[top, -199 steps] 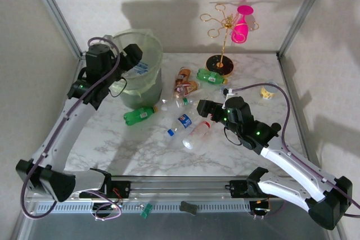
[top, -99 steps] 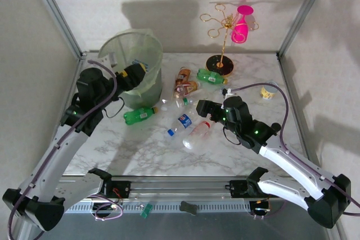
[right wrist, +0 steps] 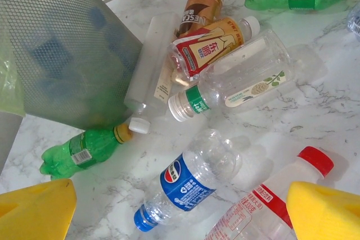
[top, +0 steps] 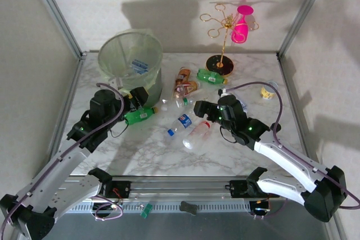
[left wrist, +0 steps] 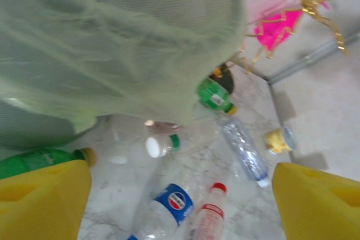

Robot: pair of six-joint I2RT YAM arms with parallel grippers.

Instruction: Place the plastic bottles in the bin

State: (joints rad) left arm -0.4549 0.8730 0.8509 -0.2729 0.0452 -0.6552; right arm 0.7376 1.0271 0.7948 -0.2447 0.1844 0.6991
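The pale green bin [top: 158,49] stands at the back left with a blue-labelled bottle [top: 139,67] inside. Several plastic bottles lie on the marble to its right. My left gripper [top: 138,96] hangs open and empty in front of the bin wall [left wrist: 140,43], high above a green bottle [top: 139,115] [left wrist: 34,161]. My right gripper [top: 201,109] is open too; its yellow fingers [right wrist: 36,209] are well above a blue-labelled clear bottle [right wrist: 191,186] [top: 181,123] without touching it. A red-capped bottle [right wrist: 270,206] [top: 198,134] lies beside that one.
Further bottles: brown and orange ones [top: 184,81], a green one [top: 211,76], a clear one with a green band [right wrist: 236,85]. A gold rack with a pink cup [top: 241,23] stands at the back. A small yellow object [top: 268,93] lies at the right.
My left arm has come down from over the bin to its front, high above the green bottle. The right gripper has barely moved above the bottles.
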